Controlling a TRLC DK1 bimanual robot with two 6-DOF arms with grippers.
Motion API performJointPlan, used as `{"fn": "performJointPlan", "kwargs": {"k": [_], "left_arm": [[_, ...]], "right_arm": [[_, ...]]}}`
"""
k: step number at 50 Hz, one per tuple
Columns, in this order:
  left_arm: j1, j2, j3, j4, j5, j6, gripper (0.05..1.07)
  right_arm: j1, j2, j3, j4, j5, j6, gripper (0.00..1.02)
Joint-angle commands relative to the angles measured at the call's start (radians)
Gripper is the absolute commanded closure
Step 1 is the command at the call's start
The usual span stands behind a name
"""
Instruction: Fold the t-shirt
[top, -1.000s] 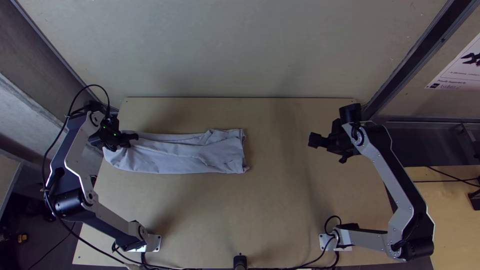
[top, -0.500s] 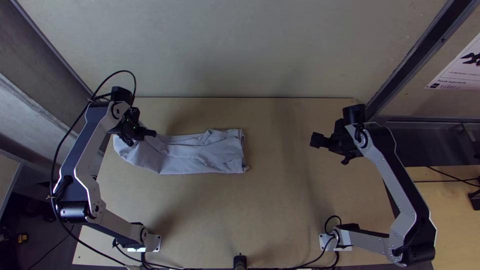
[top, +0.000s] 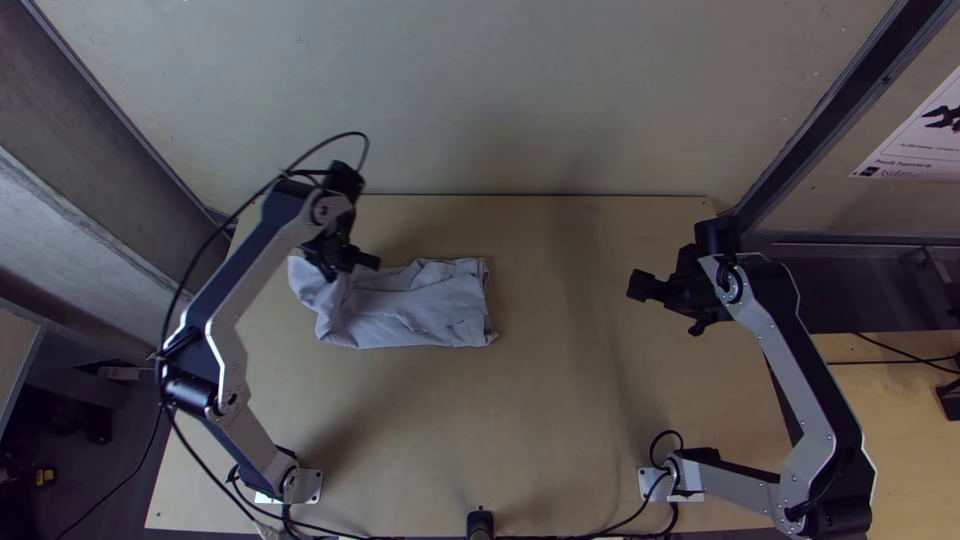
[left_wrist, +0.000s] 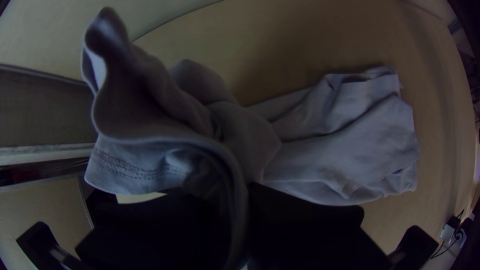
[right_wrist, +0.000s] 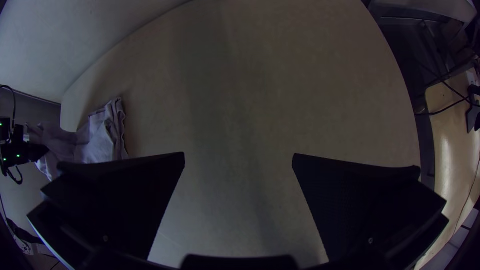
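T-shirt lies as narrow folded strip on surface, toward left side. My left jaws pinch its raised end; my right jaws stand wide, well apart. I judge lengthwise folds done, crosswise fold unfinished.

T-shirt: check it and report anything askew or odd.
The end in the left gripper looks askew: it is lifted and flares open at the stitched hem, while the rest of the t-shirt lies wrinkled on the table.
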Motion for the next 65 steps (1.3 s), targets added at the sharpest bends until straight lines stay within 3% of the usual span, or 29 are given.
{"fn": "performJointPlan", "kwargs": {"k": [1, 17, 34, 36, 40, 41, 50, 59, 65], "left_arm": [[-0.074, 0.069, 0.066, -0.038, -0.014, -0.081, 1.04], [-0.254, 0.243, 0.189, -0.073, -0.016, -0.188, 1.04], [-0.327, 0.387, 0.311, -0.073, -0.009, -0.254, 1.02], [-0.334, 0.415, 0.356, -0.073, 0.003, -0.277, 0.85], [-0.346, 0.458, 0.423, -0.069, 0.098, -0.305, 0.14], [-0.349, 0.470, 0.442, -0.069, 0.126, -0.311, 0.08], [-0.410, 0.533, 0.537, 0.007, 0.227, -0.345, 0.09], [-0.461, 0.574, 0.595, 0.112, 0.303, -0.504, 0.09], [-0.470, 0.586, 0.595, 0.181, 0.348, -0.538, 0.09]], "right_arm": [[-0.010, -0.030, -0.022, 0.005, 0.003, -0.003, 0.03], [-0.023, -0.068, -0.059, 0.005, 0.003, -0.011, 0.04], [-0.019, -0.098, -0.115, 0.005, 0.003, -0.017, 0.04], [-0.016, -0.102, -0.128, 0.008, 0.003, -0.017, 0.04], [-0.013, -0.116, -0.157, 0.022, 0.003, -0.015, 0.03], [-0.011, -0.119, -0.164, 0.023, 0.003, -0.015, 0.04], [0.003, -0.131, -0.218, 0.034, 0.003, -0.015, 0.04], [0.053, -0.147, -0.286, 0.062, 0.003, -0.008, 0.04], [0.076, -0.157, -0.318, 0.078, 0.004, 0.003, 0.04]]}}
